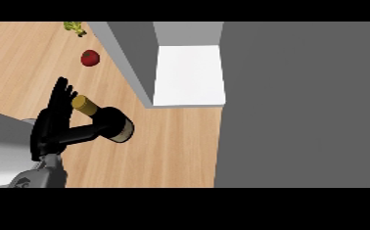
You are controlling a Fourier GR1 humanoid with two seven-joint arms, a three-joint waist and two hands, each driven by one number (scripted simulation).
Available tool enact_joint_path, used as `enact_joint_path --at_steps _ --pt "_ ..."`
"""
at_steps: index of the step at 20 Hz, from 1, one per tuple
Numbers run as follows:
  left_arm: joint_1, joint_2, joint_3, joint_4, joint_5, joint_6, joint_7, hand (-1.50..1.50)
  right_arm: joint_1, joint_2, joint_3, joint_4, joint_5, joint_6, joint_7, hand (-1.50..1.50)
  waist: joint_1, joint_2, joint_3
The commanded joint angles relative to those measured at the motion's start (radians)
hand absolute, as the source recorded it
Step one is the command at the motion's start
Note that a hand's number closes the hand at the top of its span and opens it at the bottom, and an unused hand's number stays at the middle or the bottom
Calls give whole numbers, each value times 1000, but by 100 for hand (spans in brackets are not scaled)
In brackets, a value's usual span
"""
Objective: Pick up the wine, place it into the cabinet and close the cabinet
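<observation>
The wine bottle [108, 120] is dark with a gold cap and a tan base. It stands upright on the wooden counter [173, 146], cap toward the upper left and base toward the right. My left hand [52, 124] is beside it at the lower left. The hand's straight fingers [61, 94] are left of the cap, and its thumb [83, 133] stretches out along the bottle's body. The hand is open. The cabinet [289, 102] is grey, with its door [130, 62] swung open and a white inside floor [188, 75] showing. My right hand is out of view.
A red round fruit [89, 57] lies on the counter beyond the hand. A yellow-green item [74, 27] sits at the far left edge. The open door stands to the right of the cabinet's opening.
</observation>
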Motion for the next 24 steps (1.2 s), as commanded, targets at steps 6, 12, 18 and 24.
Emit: enact_joint_path --at_steps 6,12,18,24 --pt "3 -55 -14 175 -9 -36 -167 -150 98 -36 8 -251 -40 19 61 -150 -2 -1 0" --pt "13 -76 -15 306 -19 -62 -277 -150 91 -28 -20 -254 -48 -3 66 -150 -1 -1 0" --pt "-34 -88 -12 322 0 -63 -251 -150 43 -39 -45 -282 -82 -9 126 -150 3 -3 1" --pt "-96 -64 95 493 101 -144 -376 -150 12 -16 5 -221 -22 -29 111 -150 5 1 0"
